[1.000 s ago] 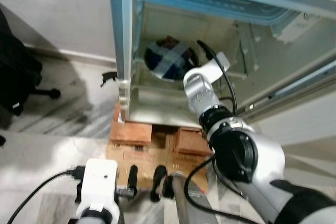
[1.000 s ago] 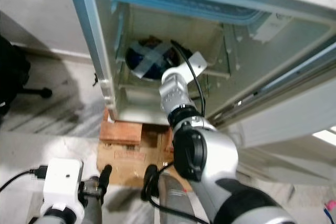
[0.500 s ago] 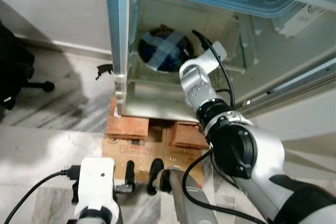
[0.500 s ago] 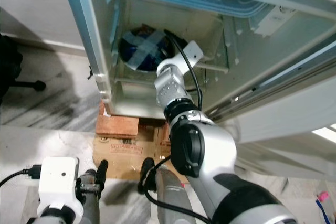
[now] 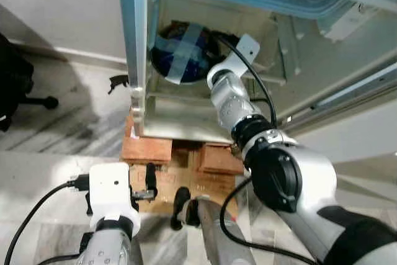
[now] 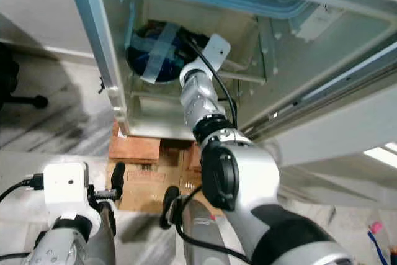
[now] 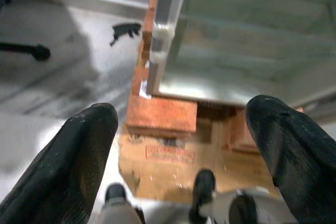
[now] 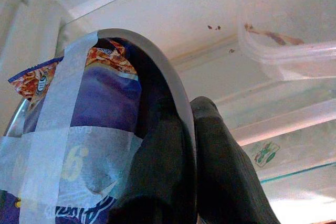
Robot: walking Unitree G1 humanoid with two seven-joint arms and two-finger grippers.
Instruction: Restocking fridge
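Observation:
A metal bowl point(image 5: 180, 54) packed with blue snack packets and crossed with white tape sits tilted inside the fridge's point(image 5: 138, 60) lower compartment, near its left wall. My right arm reaches in through the opening. The right gripper point(image 8: 189, 129) is shut on the bowl's rim point(image 8: 173, 93), one black finger point(image 8: 163, 182) on the inside and the other on the outside. My left gripper point(image 5: 166, 193) hangs low and open in front of the fridge, above the cardboard, its fingers point(image 7: 79, 166) wide apart with nothing between them.
The fridge stands on red bricks point(image 5: 146, 150) with a flattened cardboard box point(image 5: 186, 181) in front. A clear drawer point(image 8: 294, 35) sits beside the bowl inside. The fridge door point(image 5: 347, 91) stands open at the right. A black chair base point(image 5: 25, 100) is on the marble floor at the left.
My right gripper has carried the bowl leftward, closer to the fridge's left wall. The left arm has moved a little toward the fridge. The camera has shifted slightly.

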